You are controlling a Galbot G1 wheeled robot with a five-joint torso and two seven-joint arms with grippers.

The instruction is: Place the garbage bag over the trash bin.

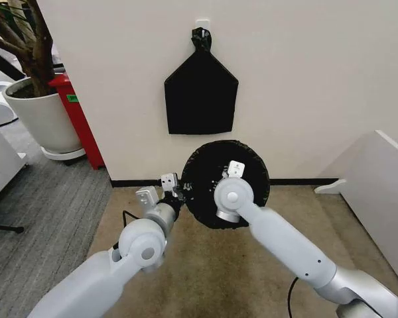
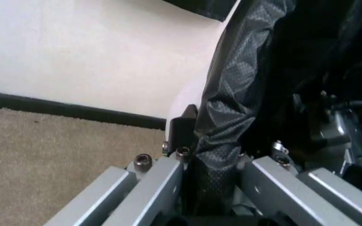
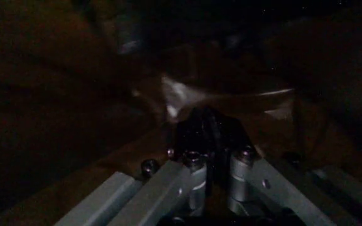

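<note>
**Bag stretched over the bin mouth, one claw at the rim, one inside**

On the left, the left gripper (image 1: 171, 183) is clamped on the garbage bag (image 1: 205, 159) at the rim's left edge. The trash bin (image 2: 190, 96) stands just ahead, against the wall. The right gripper (image 1: 233, 169) reaches inside the bag, fingers together, nearer the centre.

We see a glossy black crinkled plastic garbage bag (image 1: 205, 173) with a fine embossed diamond texture, a flat matte black house-shaped bundle (image 1: 200, 98) on the cream wall, beige carpet and a red cabinet (image 1: 79, 116).
</note>
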